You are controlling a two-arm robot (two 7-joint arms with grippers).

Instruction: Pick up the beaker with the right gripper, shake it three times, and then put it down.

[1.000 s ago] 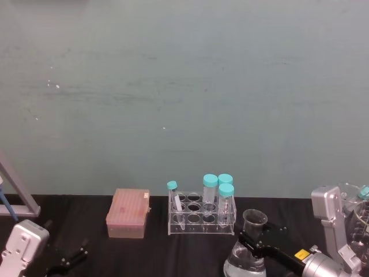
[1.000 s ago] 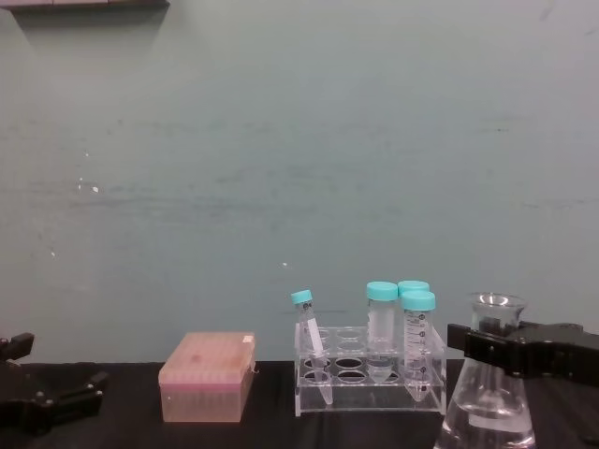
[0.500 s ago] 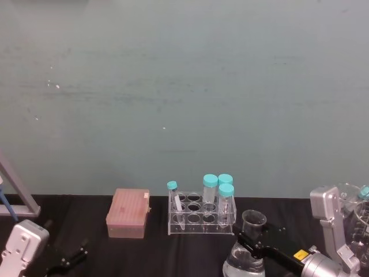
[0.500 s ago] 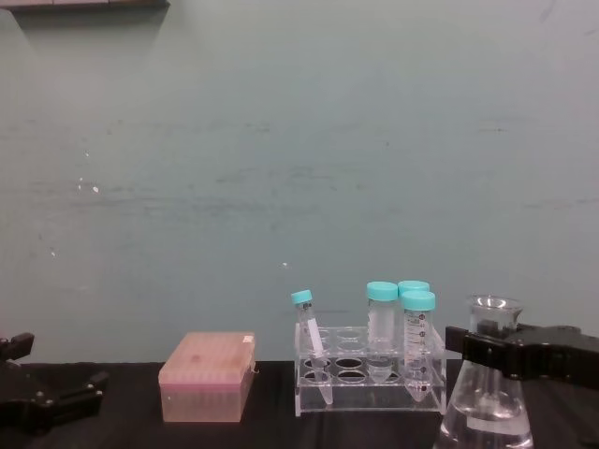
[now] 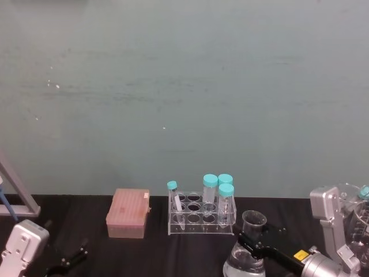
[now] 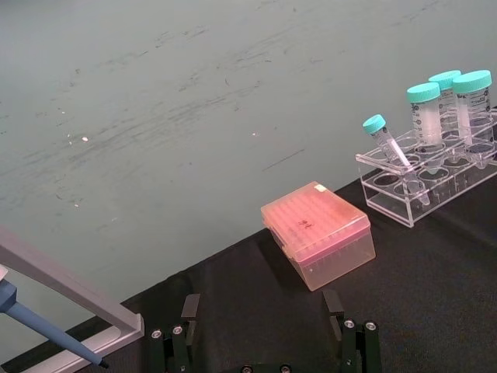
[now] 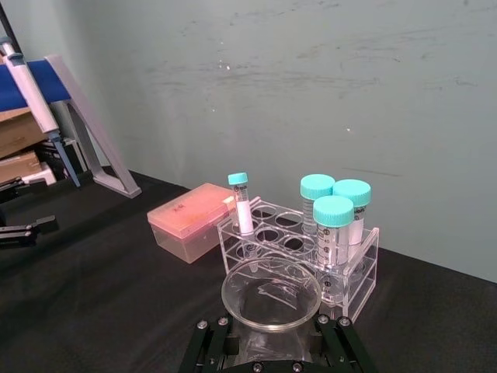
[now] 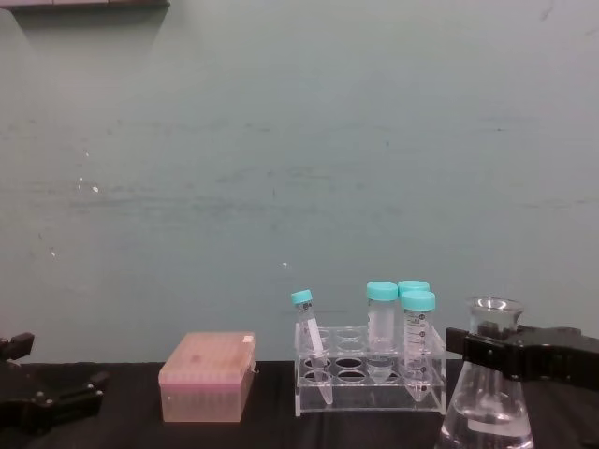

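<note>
Right gripper (image 8: pixel 482 342), jaws clamped around the beaker (image 8: pixel 487 412) neck, low at right, just beside the tube rack (image 8: pixel 370 379). Left gripper (image 5: pixel 69 261) low at left over the desk (image 5: pixel 150 254), jaws apart.

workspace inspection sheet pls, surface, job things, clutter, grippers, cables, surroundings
surface: black table, dark cloth cover.
job's things: beaker upright, clear, right of the tube rack; whether its base touches the table cannot be told.
clutter: clear tube rack with four teal-capped tubes, one slim and tilted; pink lidded box left of the rack; pipette on a stand at the far left.
grippers: right gripper clamped around the beaker's neck; left gripper low at the left, open, holding nothing.
cables: nothing seen.
surroundings: plain teal wall behind the table; more glassware at the right edge.
</note>
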